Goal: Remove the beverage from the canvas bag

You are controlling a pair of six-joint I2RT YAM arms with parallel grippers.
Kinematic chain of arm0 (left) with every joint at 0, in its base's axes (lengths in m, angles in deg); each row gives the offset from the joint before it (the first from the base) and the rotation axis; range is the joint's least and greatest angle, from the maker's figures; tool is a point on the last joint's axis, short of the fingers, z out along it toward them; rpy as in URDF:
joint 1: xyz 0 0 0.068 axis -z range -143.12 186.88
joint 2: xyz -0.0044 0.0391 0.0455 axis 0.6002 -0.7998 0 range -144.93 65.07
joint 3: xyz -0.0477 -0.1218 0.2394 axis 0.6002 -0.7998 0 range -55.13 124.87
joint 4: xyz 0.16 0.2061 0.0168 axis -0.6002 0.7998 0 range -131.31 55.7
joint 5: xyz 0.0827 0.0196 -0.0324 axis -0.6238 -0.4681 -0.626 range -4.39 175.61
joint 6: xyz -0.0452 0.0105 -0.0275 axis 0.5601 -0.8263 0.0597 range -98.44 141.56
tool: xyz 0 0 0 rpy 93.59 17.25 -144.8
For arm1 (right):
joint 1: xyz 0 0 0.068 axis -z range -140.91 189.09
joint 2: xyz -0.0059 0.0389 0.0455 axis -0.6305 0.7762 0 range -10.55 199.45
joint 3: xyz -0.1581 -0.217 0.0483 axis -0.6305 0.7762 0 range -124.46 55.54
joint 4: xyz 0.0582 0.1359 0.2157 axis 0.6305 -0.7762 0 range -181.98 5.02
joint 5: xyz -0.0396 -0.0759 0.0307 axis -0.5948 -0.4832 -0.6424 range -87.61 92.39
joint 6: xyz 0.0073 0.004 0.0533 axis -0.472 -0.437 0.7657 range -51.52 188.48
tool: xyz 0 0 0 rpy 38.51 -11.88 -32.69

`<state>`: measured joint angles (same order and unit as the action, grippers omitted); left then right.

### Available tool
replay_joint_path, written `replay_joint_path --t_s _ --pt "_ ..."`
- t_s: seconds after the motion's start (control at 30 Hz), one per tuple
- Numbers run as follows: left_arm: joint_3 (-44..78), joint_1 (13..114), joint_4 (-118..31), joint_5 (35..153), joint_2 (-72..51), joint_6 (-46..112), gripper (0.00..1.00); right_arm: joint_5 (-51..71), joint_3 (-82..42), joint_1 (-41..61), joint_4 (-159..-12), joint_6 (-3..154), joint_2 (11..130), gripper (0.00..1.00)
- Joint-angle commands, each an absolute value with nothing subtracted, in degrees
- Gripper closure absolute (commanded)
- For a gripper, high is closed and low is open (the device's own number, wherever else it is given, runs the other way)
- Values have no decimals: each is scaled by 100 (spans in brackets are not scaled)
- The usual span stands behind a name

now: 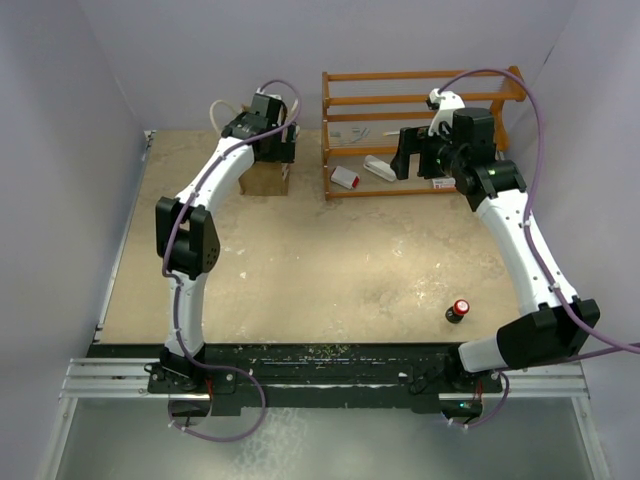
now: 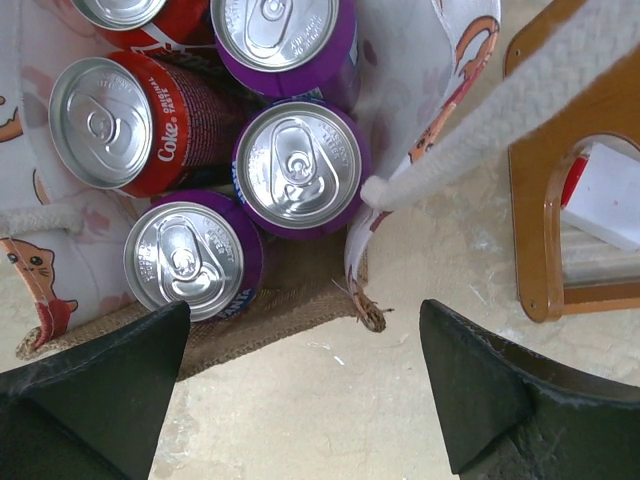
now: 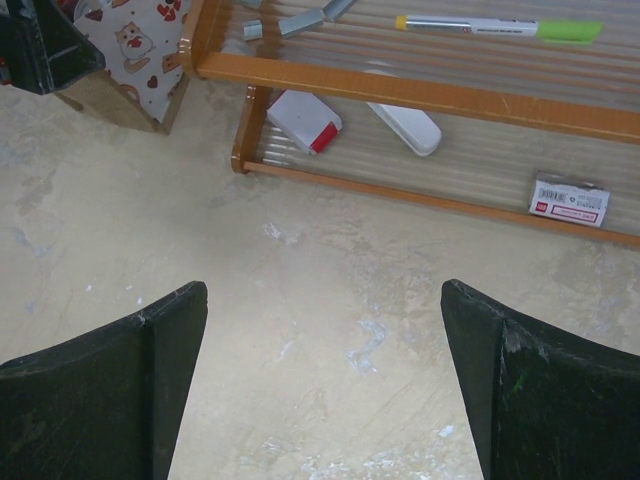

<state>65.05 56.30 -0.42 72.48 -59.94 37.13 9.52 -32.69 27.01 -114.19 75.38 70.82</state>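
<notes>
The tan canvas bag (image 1: 264, 178) stands upright at the back left, its white rope handle (image 1: 221, 108) sticking out. My left gripper (image 1: 270, 138) hovers right above it, open and empty. The left wrist view looks down into the bag (image 2: 280, 318): several cans stand inside, among them a purple can (image 2: 300, 165) in the middle, another purple can (image 2: 185, 258) at the near edge and a red Coke can (image 2: 110, 120). My left gripper (image 2: 305, 385) is over the bag's near rim and the table. My right gripper (image 1: 415, 160) (image 3: 320, 380) is open and empty above bare table.
A wooden rack (image 1: 420, 130) stands at the back right, also in the right wrist view (image 3: 400, 95), holding small items and a pen (image 3: 495, 26). A small red can (image 1: 458, 310) stands on the table near the right arm's base. Walls enclose the table.
</notes>
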Motion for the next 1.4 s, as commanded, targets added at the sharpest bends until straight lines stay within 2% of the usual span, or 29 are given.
replay_joint_path --t_s 0.0,0.13,0.53,0.87,1.0,1.27,1.37 --pt "6771 5605 336 7434 -5969 3495 1 1099 -3482 2646 -11179 7493 7123 0" --pt "6851 5605 542 7506 -6045 3333 1 1100 -3497 2617 -11177 7502 7166 0" --pt "6671 5609 631 7540 -6027 2928 15 1161 -3551 2583 -11197 7558 7285 0" --pt "6482 5604 741 7524 -5962 2825 38 1182 -3560 2539 -11196 7597 7328 0" --pt "6418 5605 794 7547 -5952 2756 55 1170 -3552 2525 -11196 7616 7321 0" --pt "6352 5604 966 7710 -5883 2763 65 1161 -3508 2481 -11179 7650 7277 0" --pt "6223 5605 936 7787 -5779 2757 66 1175 -3508 2455 -11179 7655 7271 0"
